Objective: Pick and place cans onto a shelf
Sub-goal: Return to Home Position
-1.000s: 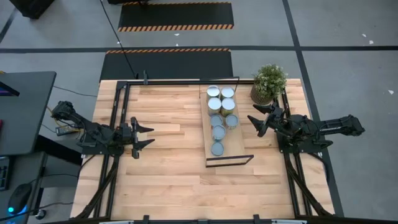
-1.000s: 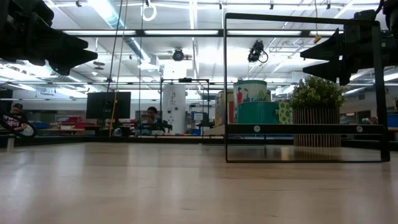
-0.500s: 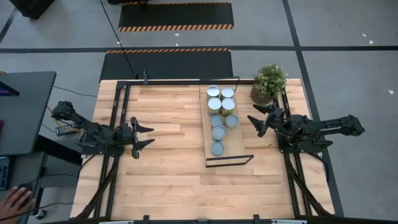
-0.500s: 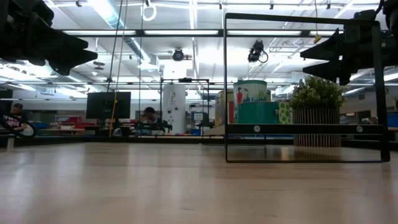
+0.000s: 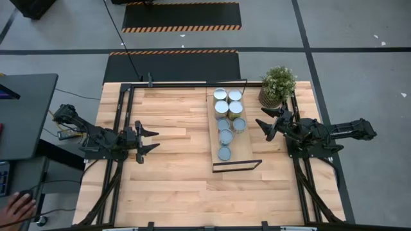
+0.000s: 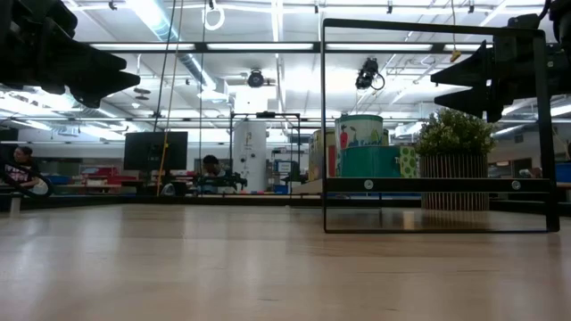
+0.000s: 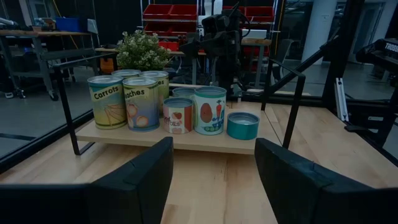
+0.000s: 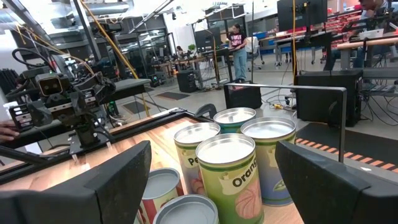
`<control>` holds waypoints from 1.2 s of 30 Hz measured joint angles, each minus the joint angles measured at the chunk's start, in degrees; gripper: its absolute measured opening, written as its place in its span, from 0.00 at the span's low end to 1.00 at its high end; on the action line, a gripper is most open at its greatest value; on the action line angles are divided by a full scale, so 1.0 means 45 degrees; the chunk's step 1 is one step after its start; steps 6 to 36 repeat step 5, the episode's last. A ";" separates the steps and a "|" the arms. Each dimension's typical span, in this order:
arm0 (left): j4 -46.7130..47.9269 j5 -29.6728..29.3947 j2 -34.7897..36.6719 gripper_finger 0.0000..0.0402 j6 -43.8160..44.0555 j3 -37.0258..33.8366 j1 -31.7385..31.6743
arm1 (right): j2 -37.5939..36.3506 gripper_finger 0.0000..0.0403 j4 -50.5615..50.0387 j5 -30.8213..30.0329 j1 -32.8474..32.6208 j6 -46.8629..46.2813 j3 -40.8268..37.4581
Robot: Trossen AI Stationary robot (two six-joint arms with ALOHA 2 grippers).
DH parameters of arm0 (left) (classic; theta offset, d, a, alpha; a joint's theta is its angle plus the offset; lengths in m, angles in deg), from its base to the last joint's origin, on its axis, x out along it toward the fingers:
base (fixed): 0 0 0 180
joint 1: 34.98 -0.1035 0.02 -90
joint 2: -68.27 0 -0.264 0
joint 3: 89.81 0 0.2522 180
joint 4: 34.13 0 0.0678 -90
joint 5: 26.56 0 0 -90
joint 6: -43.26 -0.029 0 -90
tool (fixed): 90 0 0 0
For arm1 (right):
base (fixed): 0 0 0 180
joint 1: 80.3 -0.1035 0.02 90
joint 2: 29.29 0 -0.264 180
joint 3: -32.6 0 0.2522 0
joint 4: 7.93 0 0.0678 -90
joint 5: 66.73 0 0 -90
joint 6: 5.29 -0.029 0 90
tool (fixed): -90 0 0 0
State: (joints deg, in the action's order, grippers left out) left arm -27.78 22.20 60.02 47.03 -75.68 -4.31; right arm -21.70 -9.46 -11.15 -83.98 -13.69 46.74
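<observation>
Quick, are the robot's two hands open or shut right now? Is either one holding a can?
Left gripper: open, holding nothing.
Right gripper: open, holding nothing.

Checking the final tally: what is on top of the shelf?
Eight cans stand on the shelf, spread along most of its length. Nothing lies on them. Its surface beneath them is covered.

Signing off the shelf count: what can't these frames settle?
High view: cans show tops only; labels unreadable.
Low view: cans overlap on the shelf; count unclear.
Left wrist view: rear cans hidden behind front row.
Right wrist view: low cans cut off by bottom edge.
</observation>
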 joint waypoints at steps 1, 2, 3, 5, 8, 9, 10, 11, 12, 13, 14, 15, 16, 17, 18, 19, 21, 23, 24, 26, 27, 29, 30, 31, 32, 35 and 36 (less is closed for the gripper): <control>-0.0002 0.0002 0.0000 0.58 0.0005 -0.0002 -0.0002 | 0.0000 0.87 0.0000 0.0000 0.0004 -0.0005 0.0000; 0.0002 0.0002 0.0003 0.58 0.0001 -0.0001 0.0002 | -0.0002 0.87 0.0000 -0.0004 0.0002 -0.0002 0.0000; 0.0000 0.0002 0.0000 0.58 -0.0005 -0.0002 -0.0002 | 0.0000 0.87 -0.0001 -0.0001 0.0000 -0.0001 0.0000; -0.0001 0.0002 0.0000 0.58 0.0004 -0.0002 -0.0002 | 0.0000 0.87 0.0000 0.0000 0.0000 -0.0002 0.0000; -0.0001 0.0002 0.0000 0.58 0.0004 -0.0002 -0.0002 | 0.0000 0.87 0.0000 0.0000 0.0000 -0.0002 0.0000; -0.0001 0.0002 0.0000 0.58 0.0004 -0.0002 -0.0002 | 0.0000 0.87 0.0000 0.0000 0.0000 -0.0002 0.0000; -0.0001 0.0002 0.0000 0.58 0.0004 -0.0002 -0.0002 | 0.0000 0.87 0.0000 0.0000 0.0000 -0.0002 0.0000; -0.0001 0.0002 0.0000 0.58 0.0004 -0.0002 -0.0002 | 0.0000 0.87 0.0000 0.0000 0.0000 -0.0002 0.0000; -0.0001 0.0002 0.0000 0.58 0.0004 -0.0002 -0.0002 | 0.0000 0.87 0.0000 0.0000 0.0000 -0.0002 0.0000; -0.0001 0.0002 0.0000 0.58 0.0004 -0.0002 -0.0002 | 0.0000 0.87 0.0000 0.0000 0.0000 -0.0002 0.0000; -0.0001 0.0002 0.0000 0.58 0.0004 -0.0002 -0.0002 | 0.0000 0.87 0.0000 0.0000 0.0000 -0.0002 0.0000; -0.0001 0.0002 0.0000 0.58 0.0004 -0.0002 -0.0002 | 0.0000 0.87 0.0000 0.0000 0.0000 -0.0002 0.0000; -0.0001 0.0002 0.0000 0.58 0.0004 -0.0002 -0.0002 | 0.0000 0.87 0.0000 0.0000 0.0000 -0.0002 0.0000; -0.0001 0.0002 0.0000 0.58 0.0004 -0.0002 -0.0002 | 0.0000 0.87 0.0000 0.0000 0.0000 -0.0002 0.0000; -0.0001 0.0002 0.0000 0.58 0.0004 -0.0002 -0.0002 | 0.0000 0.87 0.0000 0.0000 0.0000 -0.0002 0.0000; -0.0001 0.0002 0.0000 0.58 0.0004 -0.0002 -0.0002 | 0.0000 0.87 0.0000 0.0000 0.0000 -0.0002 0.0000; -0.0001 0.0002 0.0000 0.58 0.0004 -0.0002 -0.0002 | 0.0000 0.87 0.0000 0.0000 0.0000 -0.0002 0.0000; -0.0001 0.0002 0.0000 0.58 0.0004 -0.0002 -0.0002 | 0.0000 0.87 0.0000 0.0000 0.0000 -0.0002 0.0000; -0.0001 0.0002 0.0000 0.58 0.0004 -0.0002 -0.0002 | 0.0000 0.87 0.0000 0.0000 0.0000 -0.0002 0.0000; -0.0001 0.0002 0.0000 0.58 0.0004 -0.0002 -0.0002 | 0.0000 0.87 0.0000 0.0000 0.0000 -0.0002 0.0000; -0.0001 0.0002 0.0000 0.58 0.0004 -0.0002 -0.0002 | 0.0000 0.87 0.0000 0.0000 0.0000 -0.0002 0.0000; -0.0001 0.0002 0.0000 0.58 0.0004 -0.0002 -0.0002 | 0.0000 0.87 0.0000 0.0000 0.0000 -0.0002 0.0000; -0.0001 0.0002 0.0000 0.58 0.0004 -0.0002 -0.0002 | 0.0000 0.87 0.0000 0.0000 0.0000 -0.0002 0.0000; -0.0001 0.0002 0.0000 0.58 0.0004 -0.0002 -0.0002 | 0.0000 0.87 0.0000 0.0000 0.0000 -0.0002 0.0000; -0.0001 0.0002 0.0000 0.58 0.0004 -0.0002 -0.0002 | 0.0000 0.87 0.0000 0.0000 0.0000 -0.0002 0.0000; -0.0001 0.0002 0.0000 0.58 0.0004 -0.0002 -0.0002 | 0.0000 0.87 0.0000 0.0000 0.0000 -0.0002 0.0000; -0.0001 0.0002 0.0000 0.58 0.0004 -0.0002 -0.0002 | 0.0000 0.87 0.0000 0.0000 0.0000 -0.0002 0.0000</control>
